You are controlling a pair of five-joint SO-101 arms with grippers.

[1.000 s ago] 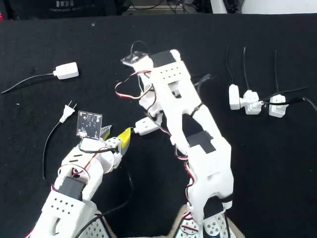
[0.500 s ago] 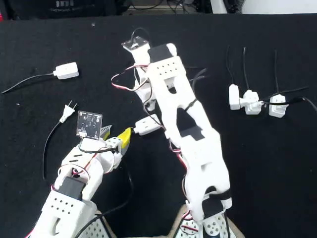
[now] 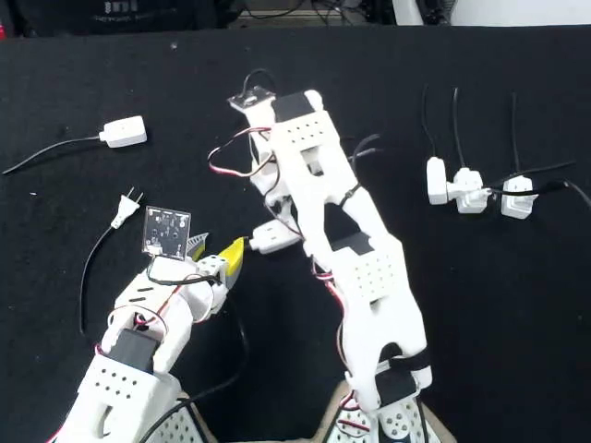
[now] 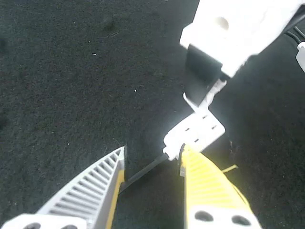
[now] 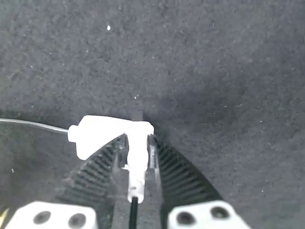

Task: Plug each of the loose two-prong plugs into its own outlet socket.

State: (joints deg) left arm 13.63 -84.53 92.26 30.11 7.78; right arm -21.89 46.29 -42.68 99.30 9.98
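Observation:
My right gripper (image 5: 137, 140) is shut on a white two-prong plug (image 5: 136, 160), whose black cable runs back between the fingers. The plug's front end meets a white outlet socket (image 5: 102, 136); the prongs are hidden. In the high view that socket (image 3: 274, 236) lies mid-table under my right arm (image 3: 319, 185). My left gripper (image 4: 152, 152) stands open beside the socket (image 4: 194, 133), its yellow finger (image 4: 205, 186) close to it and the socket's cable running between the fingers. A loose plug (image 3: 126, 209) and another socket (image 3: 124, 132) lie at the left.
Three plug-and-socket pairs (image 3: 471, 189) sit joined at the right, their cables trailing toward the far edge. A cable (image 3: 88, 268) curves from the loose plug toward the left arm (image 3: 148, 341). The black table (image 3: 480, 323) is bare at the right front.
My right arm has swung a little to the left with the plug held. The socket and my left arm have stayed in place.

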